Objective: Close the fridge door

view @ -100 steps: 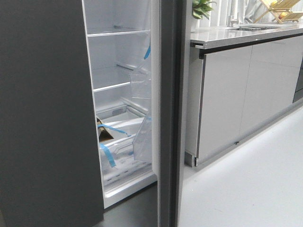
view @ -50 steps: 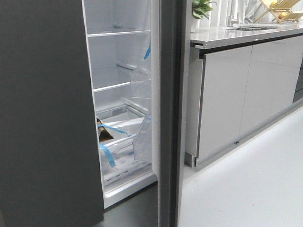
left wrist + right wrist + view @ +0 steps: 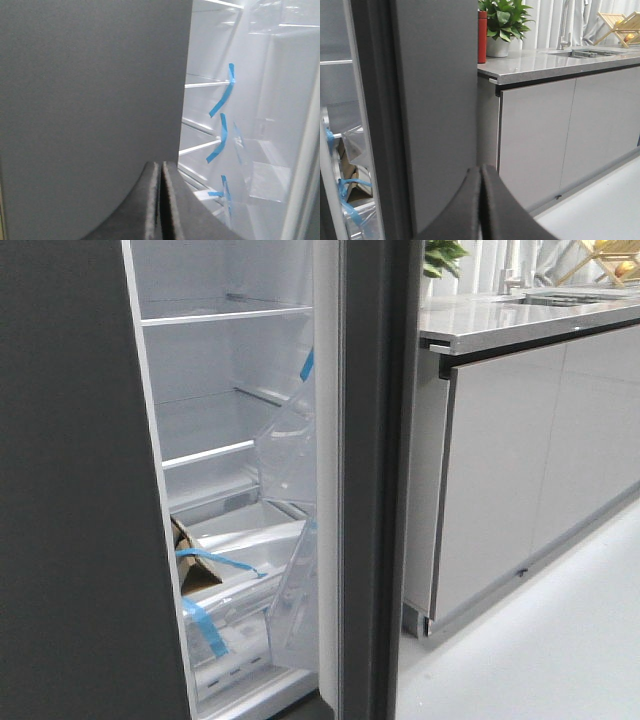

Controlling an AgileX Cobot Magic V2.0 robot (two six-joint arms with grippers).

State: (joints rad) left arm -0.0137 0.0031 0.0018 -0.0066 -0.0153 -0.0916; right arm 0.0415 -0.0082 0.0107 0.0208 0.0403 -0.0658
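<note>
Front view shows the fridge door [image 3: 375, 470] standing open, seen almost edge-on as a tall dark-grey slab in the middle of the scene, with its white inner lining facing left. Clear door bins [image 3: 290, 455] with blue tape [image 3: 307, 365] hang on that lining. To the left of the door lies the white fridge interior with its shelves [image 3: 225, 315], and a brown cardboard piece [image 3: 185, 550] sits low among more taped plastic parts. Further left, a plain dark-grey panel [image 3: 70, 490] fills the near side. To the right stand glossy light-grey cabinet doors [image 3: 530, 460] under a counter [image 3: 520, 320], with a plant [image 3: 445, 255] at the near end.

Neither arm appears in the front view. The left gripper [image 3: 160, 210] has its fingers pressed together, close to the dark panel. The right gripper [image 3: 481, 205] is likewise closed on nothing, just before the door's outer face.
</note>
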